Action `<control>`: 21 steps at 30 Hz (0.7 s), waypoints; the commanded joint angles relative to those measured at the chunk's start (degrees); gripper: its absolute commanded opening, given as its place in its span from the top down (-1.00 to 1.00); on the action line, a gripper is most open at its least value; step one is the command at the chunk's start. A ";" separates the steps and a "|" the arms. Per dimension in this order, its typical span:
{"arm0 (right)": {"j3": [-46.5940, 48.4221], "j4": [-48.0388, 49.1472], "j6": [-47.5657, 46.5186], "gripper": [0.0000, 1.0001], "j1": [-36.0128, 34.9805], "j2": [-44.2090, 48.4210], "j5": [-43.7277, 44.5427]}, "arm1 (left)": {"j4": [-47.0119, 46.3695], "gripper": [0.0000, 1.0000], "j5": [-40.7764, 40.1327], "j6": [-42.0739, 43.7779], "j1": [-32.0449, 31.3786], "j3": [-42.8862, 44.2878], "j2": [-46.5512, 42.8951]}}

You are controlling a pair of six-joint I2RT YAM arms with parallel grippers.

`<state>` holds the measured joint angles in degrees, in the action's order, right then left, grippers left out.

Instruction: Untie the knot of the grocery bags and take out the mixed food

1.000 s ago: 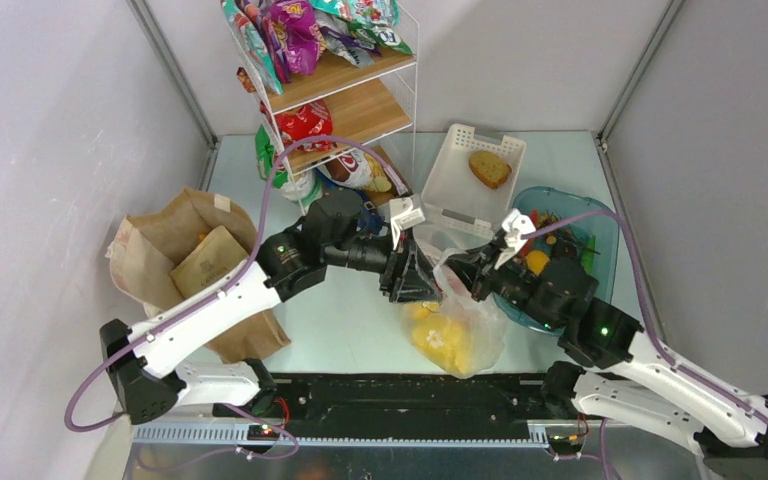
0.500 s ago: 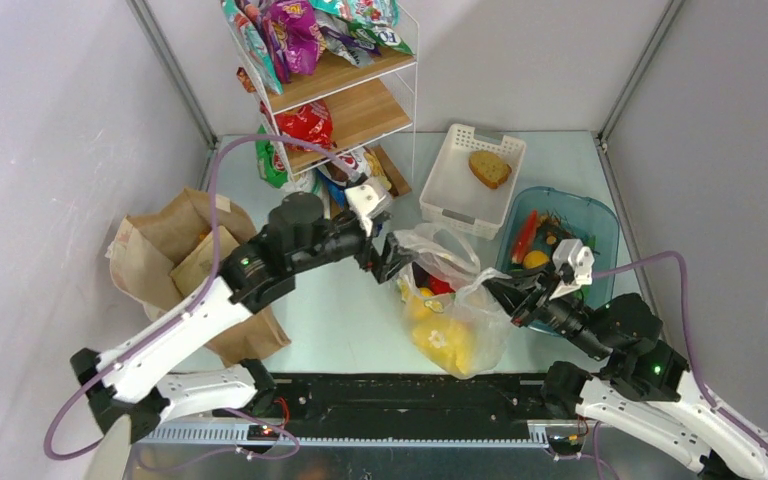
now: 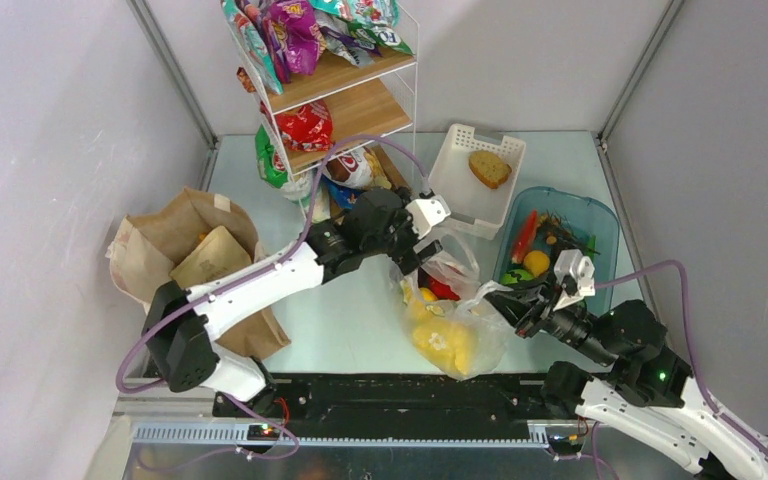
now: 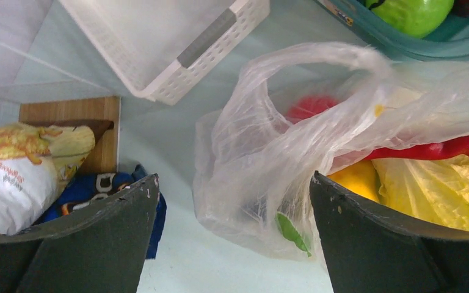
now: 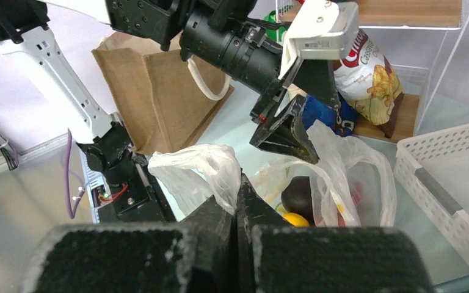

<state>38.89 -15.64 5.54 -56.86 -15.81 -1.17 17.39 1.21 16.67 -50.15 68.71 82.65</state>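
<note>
I see the pale green table [image 3: 350, 315] boxed in by grey walls [image 3: 60, 150], with a wire shelf [image 3: 355, 105] at the back; the brown paper bag [image 3: 165, 245] sits at the left, and the clear plastic bag [image 3: 455, 325] lies front centre with yellow fruits [image 3: 438, 340] inside; my left gripper [image 4: 232, 183] hangs over its mouth, jaws wide, holding nothing; my right gripper [image 5: 238, 186] is clamped on what looks like the bag's handle.
</note>
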 commanded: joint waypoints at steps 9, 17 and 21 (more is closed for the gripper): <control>0.13 -0.81 -0.30 1.00 -0.27 3.65 -0.61 | -4.19 -0.97 8.97 5.26 -4.24 3.88 1.25; 0.11 -0.66 -0.50 1.00 -0.22 3.51 -0.76 | -4.20 -0.97 -1.45 8.83 -5.66 5.74 6.29; 0.11 -0.44 -0.71 1.00 -0.20 3.20 -0.70 | -4.52 -0.67 -6.90 7.92 -5.88 7.28 8.36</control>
<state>38.89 -16.88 5.48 -56.90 -12.69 -1.43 14.63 1.34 23.66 -55.86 72.93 89.36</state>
